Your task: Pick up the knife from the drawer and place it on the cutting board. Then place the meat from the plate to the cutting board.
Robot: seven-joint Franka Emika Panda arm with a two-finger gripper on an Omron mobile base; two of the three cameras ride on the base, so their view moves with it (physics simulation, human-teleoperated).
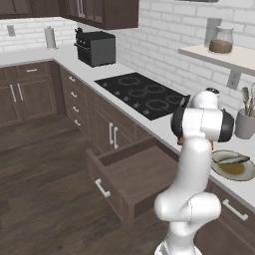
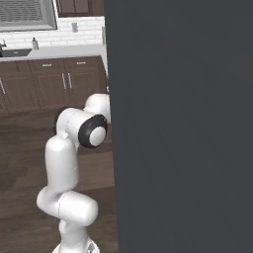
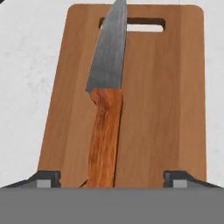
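A: Where's the knife (image 3: 106, 100)?

B: In the hand view it lies along the cutting board (image 3: 162, 109), orange handle toward the camera, grey blade pointing at the slot handle (image 3: 144, 25) at the far end. The blade tip crosses one end of that slot.

A: And the fingers (image 3: 112, 178)?

B: Spread wide. One dark tip stands at each side of the handle end, with board showing between each tip and the knife. They're pinching nothing.

A: What's under the board?

B: The white bench (image 3: 26, 65), showing on both sides of it.

A: The meat?

B: In the left base view it lies on the plate (image 1: 247, 172), a slim grey piece (image 1: 232, 160) across the far side of the dish. The plate sits on the bench to the right of the arm.

A: The drawer?

B: Pulled out below the bench (image 1: 133, 175), silver bar handle on its front, just left of the arm's base.

A: Anything else along there?

B: A black cooktop (image 1: 143, 93), a dark toaster oven (image 1: 95, 48) in the corner, and a grey holder with utensils (image 1: 245, 121) beyond the plate.
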